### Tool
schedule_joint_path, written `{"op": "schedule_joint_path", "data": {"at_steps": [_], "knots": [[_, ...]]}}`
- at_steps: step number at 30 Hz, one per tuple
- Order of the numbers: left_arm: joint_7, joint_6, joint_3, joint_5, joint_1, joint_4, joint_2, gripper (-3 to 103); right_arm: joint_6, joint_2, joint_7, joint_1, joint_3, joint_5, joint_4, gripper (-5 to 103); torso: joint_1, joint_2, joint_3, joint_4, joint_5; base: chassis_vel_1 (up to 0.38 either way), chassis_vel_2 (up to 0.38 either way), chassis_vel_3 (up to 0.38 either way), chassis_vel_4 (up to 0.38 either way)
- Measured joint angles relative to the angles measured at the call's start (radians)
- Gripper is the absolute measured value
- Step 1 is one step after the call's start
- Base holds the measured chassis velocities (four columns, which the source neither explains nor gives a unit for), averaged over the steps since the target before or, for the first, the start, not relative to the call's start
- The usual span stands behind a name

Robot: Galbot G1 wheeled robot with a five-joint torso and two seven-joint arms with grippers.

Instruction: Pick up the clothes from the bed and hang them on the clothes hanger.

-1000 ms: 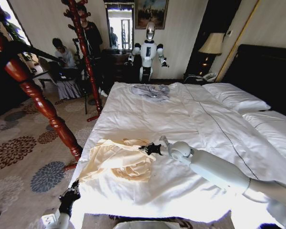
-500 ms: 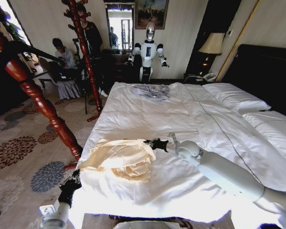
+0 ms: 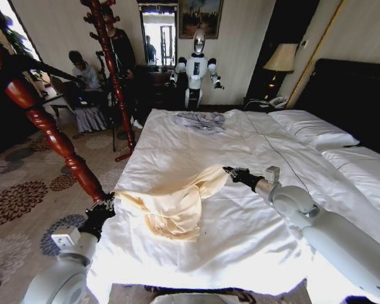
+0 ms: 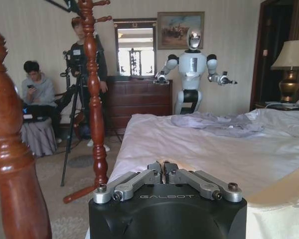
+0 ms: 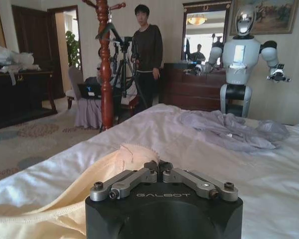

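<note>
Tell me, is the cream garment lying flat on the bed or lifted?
Partly lifted. The right gripper and the left gripper each pinch an edge of the cream garment; it sags bunched between them onto the bed.

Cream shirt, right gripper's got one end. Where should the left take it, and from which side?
Probably the left corner of the clothes, approached from off the bed's left edge. The fabric narrows to a point there, beside the left gripper, which is shut, and the middle sags in loose folds. The right gripper is shut on the opposite end.
</note>
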Motion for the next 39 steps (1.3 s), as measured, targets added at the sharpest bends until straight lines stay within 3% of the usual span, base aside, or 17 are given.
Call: {"op": "schedule_joint_path", "data": {"at_steps": [3,4,5,7,11,14,16,17,20,22,23,25,26,28,30,33,39], "knots": [[-0.034,0.032,-0.016,-0.113,-0.100,-0.002,0.120,2,-0.021,0.007,0.045,0.024,0.046,0.046,0.039,1,0.000,0.000,0.000,-0.0010,-0.0008,0.000,0.000,0.000,0.000],[-0.034,0.032,-0.016,-0.113,-0.100,-0.002,0.120,2,-0.021,0.007,0.045,0.024,0.046,0.046,0.039,1,0.000,0.000,0.000,-0.0010,-0.0008,0.000,0.000,0.000,0.000],[-0.058,0.048,-0.017,-0.176,-0.166,-0.002,0.175,2,-0.029,0.002,0.055,0.024,0.077,0.057,0.057,1,0.000,0.000,0.000,-0.0009,-0.0005,0.000,0.000,0.000,0.000],[-0.065,0.051,-0.017,-0.191,-0.185,-0.002,0.188,2,-0.030,-0.002,0.058,0.023,0.088,0.058,0.060,1,0.000,0.000,0.000,-0.0009,-0.0005,0.000,0.000,0.000,0.000],[-0.118,0.074,0.023,-0.352,-0.442,0.061,0.350,2,-0.032,-0.017,0.140,0.019,0.188,0.135,0.065,1,0.000,0.000,0.000,-0.0016,-0.0007,0.000,0.000,0.000,0.000],[-0.128,0.077,0.042,-0.385,-0.507,0.080,0.384,2,-0.032,-0.006,0.165,0.032,0.192,0.156,0.057,1,0.000,0.000,0.000,-0.0014,-0.0005,0.000,0.000,0.000,0.000],[-0.148,0.083,0.152,-0.435,-0.667,0.128,0.429,2,-0.029,0.024,0.189,0.033,0.201,0.147,0.051,1,0.000,0.000,0.000,-0.0003,-0.0001,0.000,0.000,0.000,0.000],[-0.148,0.083,0.152,-0.435,-0.667,0.128,0.429,2,-0.029,0.024,0.189,0.033,0.201,0.147,0.051,1,0.000,0.000,0.000,-0.0003,-0.0001,0.000,0.000,0.000,0.000],[-0.158,0.087,0.284,-0.452,-0.798,0.182,0.441,2,-0.024,0.045,0.204,0.022,0.209,0.114,0.039,1,0.000,0.000,0.000,-0.0014,-0.0005,0.000,0.000,0.000,0.000],[-0.165,0.080,0.443,-0.436,-0.913,0.251,0.411,2,-0.014,0.068,0.214,0.020,0.207,0.075,0.010,1,0.000,0.000,0.000,-0.0005,0.0001,0.000,0.000,0.000,0.000],[-0.165,0.080,0.443,-0.436,-0.913,0.251,0.411,2,-0.014,0.068,0.214,0.020,0.207,0.075,0.010,1,0.000,0.000,0.000,-0.0005,0.0001,0.000,0.000,0.000,0.000],[-0.167,0.072,0.552,-0.405,-0.985,0.315,0.362,2,-0.008,0.086,0.221,0.020,0.202,0.052,-0.014,1,0.000,0.000,0.000,-0.0009,-0.0006,0.000,0.000,0.000,0.000],[-0.168,0.066,0.653,-0.369,-1.053,0.385,0.302,2,-0.001,0.105,0.223,0.020,0.195,0.024,-0.046,1,0.000,0.000,0.000,-0.0008,-0.0010,0.000,0.000,0.000,0.000],[-0.167,0.057,0.740,-0.336,-1.126,0.463,0.230,2,0.012,0.125,0.220,0.021,0.183,-0.022,-0.090,1,0.000,0.000,0.000,-0.0013,-0.0007,0.000,0.000,0.000,0.000],[-0.166,0.053,0.765,-0.326,-1.150,0.490,0.206,2,0.017,0.133,0.218,0.023,0.177,-0.040,-0.106,1,0.000,0.000,0.000,-0.0016,-0.0003,0.000,0.000,0.000,0.000],[-0.161,0.031,0.872,-0.285,-1.272,0.618,0.087,2,0.052,0.196,0.210,0.074,0.129,-0.148,-0.207,1,0.000,0.000,0.000,-0.0014,-0.0004,0.000,0.000,0.000,0.000],[-0.159,0.022,0.946,-0.276,-1.420,0.745,-0.009,2,0.075,0.266,0.222,0.215,0.048,-0.164,-0.306,1,0.000,0.000,0.000,-0.0009,-0.0006,0.000,0.000,0.000,0.000]]}}
